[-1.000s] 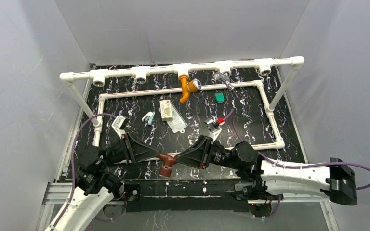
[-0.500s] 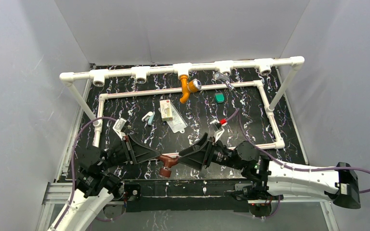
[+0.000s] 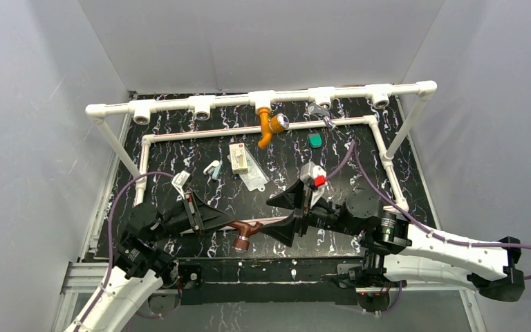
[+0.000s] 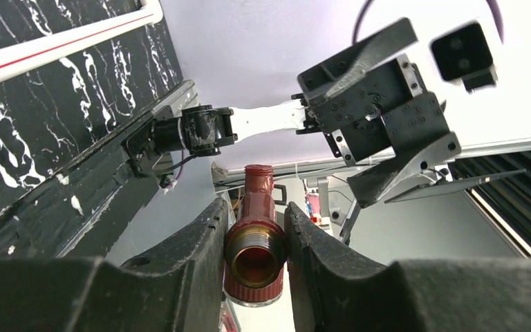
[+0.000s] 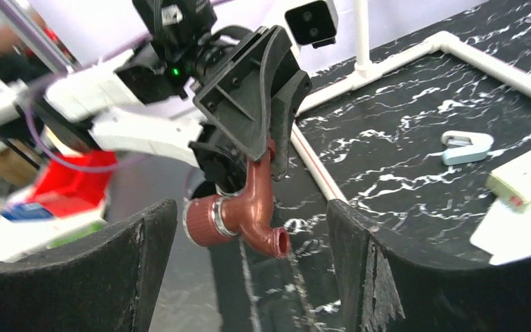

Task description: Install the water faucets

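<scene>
The dark reddish-brown plastic water faucet (image 3: 243, 232) sits pinched in my left hand (image 3: 225, 223). The two black fingers (image 4: 204, 238) press on either side of its body, so that hand is closed on it. In the left wrist view one threaded opening of the faucet (image 4: 256, 250) faces the camera, and a narrower threaded neck points away beyond it. From the right wrist view the faucet (image 5: 249, 202) hangs from the left hand (image 5: 274, 153). It shows a curved spout ending in a small threaded mouth and a wide ribbed end with a silvery ring, turned to the left of the picture.

My right hand (image 3: 287, 215) is just beside the faucet, facing it, with its fingers spread wide and touching nothing. In its own camera the faucet lies between the two fingers (image 5: 142, 266), apart from both.

All this is at the near edge of the black white-veined worktop (image 3: 359, 173), between my two arms. At the far side, the orange water faucet (image 3: 268, 127) hangs from the middle tee of the white plastic pipe rail (image 3: 200, 104), with its bluish-silver knob to the right. A small green block (image 3: 314, 140) lies on the worktop near it.
</scene>
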